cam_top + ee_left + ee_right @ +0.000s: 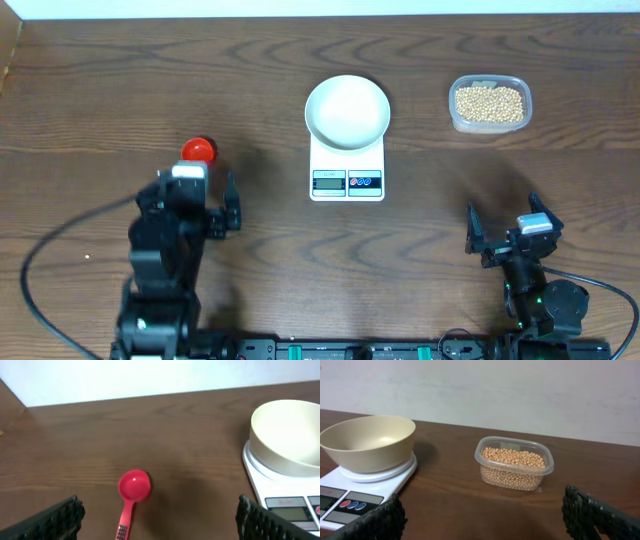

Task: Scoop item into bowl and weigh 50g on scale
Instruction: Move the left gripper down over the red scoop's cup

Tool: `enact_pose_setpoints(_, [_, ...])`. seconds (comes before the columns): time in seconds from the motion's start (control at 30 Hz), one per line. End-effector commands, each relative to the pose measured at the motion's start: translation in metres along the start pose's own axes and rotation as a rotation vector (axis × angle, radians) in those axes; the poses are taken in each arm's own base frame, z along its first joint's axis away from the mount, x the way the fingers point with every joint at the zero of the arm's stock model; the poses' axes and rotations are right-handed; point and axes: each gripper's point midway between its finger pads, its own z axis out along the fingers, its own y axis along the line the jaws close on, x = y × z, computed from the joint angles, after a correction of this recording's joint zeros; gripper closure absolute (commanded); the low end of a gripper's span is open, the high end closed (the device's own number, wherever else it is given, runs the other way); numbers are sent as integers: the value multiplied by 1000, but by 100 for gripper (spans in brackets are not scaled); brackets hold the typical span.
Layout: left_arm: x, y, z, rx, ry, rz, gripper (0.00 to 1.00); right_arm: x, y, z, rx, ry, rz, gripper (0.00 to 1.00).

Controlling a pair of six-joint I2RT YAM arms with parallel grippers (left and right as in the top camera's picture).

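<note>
Two end effectors hang near the front edge of the dark wooden surface, well apart from each other, and both stand wide open, gripping and touching nothing. The left end effector points away from the robot, and its black ribbed fingers frame the bottom corners of the left wrist view. Just beyond it a red scoop lies flat on the wood, its round cup on the far side and its handle running back toward the gap between the fingers. The right end effector is likewise spread, its fingers at the lower corners of its own view over bare wood. Farther out, near the middle of the surface, sits the white scale, with its grey display and round buttons on the near edge; the reading is too small to make out. The white bowl stands upright on the far part of the scale's platform, and its inside shows plain white. To the right of the scale, apart from it and at about the bowl's depth, a clear plastic tub holds the tan-yellow beans, heaped to near its rim. Behind everything a pale wall meets the back edge of the surface.
</note>
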Motion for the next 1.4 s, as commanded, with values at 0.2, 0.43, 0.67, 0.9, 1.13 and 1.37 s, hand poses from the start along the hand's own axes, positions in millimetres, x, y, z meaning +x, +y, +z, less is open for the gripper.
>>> enact_pose_setpoints(0.2, [-79, -6, 24, 91, 178, -8, 1, 1, 1, 0, -3, -1, -13, 1])
enact_pose_setpoints(0.43, [-105, -10, 38, 221, 431, -82, 1, 1, 1, 0, -3, -1, -14, 1])
enact_pose_setpoints(0.67, [-120, -11, 55, 291, 501, -139, 1, 1, 1, 0, -3, -1, -14, 1])
enact_pose_setpoints(0.9, [-113, -9, 58, 265, 535, -185, 1, 1, 1, 0, -3, -1, -14, 1])
enact_pose_setpoints(1.13, [-71, 19, 77, 157, 678, -96, 1, 1, 1, 0, -3, -1, -13, 1])
enact_pose_setpoints(1.37, [-20, 53, 113, 147, 831, -107, 1, 1, 1, 0, -3, -1, -13, 1])
